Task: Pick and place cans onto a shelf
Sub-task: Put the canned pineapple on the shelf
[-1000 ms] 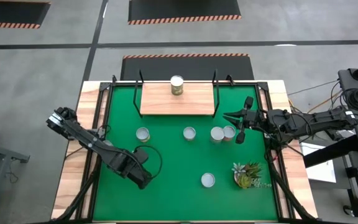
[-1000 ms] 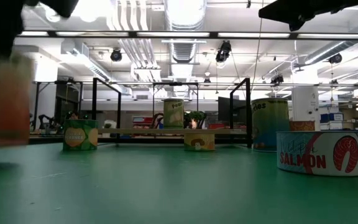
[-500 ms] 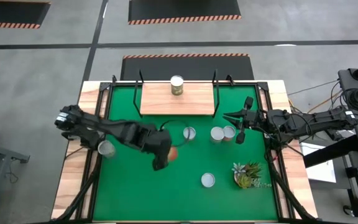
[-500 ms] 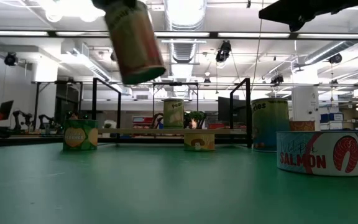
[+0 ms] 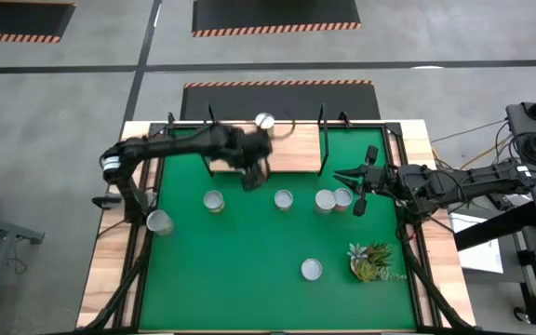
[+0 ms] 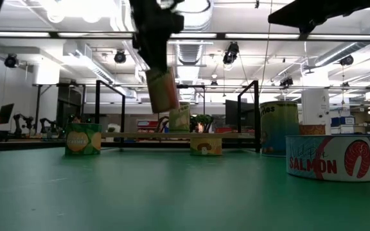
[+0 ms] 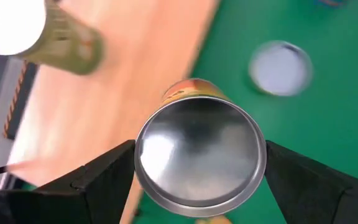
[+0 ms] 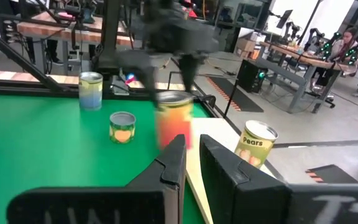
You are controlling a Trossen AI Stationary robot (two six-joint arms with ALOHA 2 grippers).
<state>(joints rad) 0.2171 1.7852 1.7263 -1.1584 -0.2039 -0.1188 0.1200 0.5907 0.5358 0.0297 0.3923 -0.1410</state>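
My left gripper [image 5: 254, 169] is shut on an orange-and-tan can [image 6: 162, 90] with a shiny top [image 7: 197, 155]. It holds the can in the air over the near edge of the light-wood shelf [image 5: 291, 154]. A "Pears" can [image 5: 264, 121] stands upright on the shelf's far edge. Several cans stand on the green mat: [image 5: 213, 200], [image 5: 283, 198] and a pair [image 5: 333, 198]. My right gripper [image 5: 352, 177] hovers shut at the mat's right side, holding nothing. My left gripper pinches the can's side wall just below the top rim [image 7: 143, 163] between its two fingers [image 7: 104, 177], one on each side. The fingers come from above, slanting down. The can hangs below them, lifted clear and slightly tilted.
Black metal brackets [image 5: 323, 140] rise at the shelf's ends. A flat can [image 5: 311, 269] and a small leafy plant [image 5: 370, 261] sit at the near right. One more can [image 5: 159, 221] stands on the mat at its left edge.
My left gripper has swung with the can from the mat's near left toward the far edge, rising a little and rolling its wrist. It now holds the can at the shelf's near edge. My right arm has kept still.
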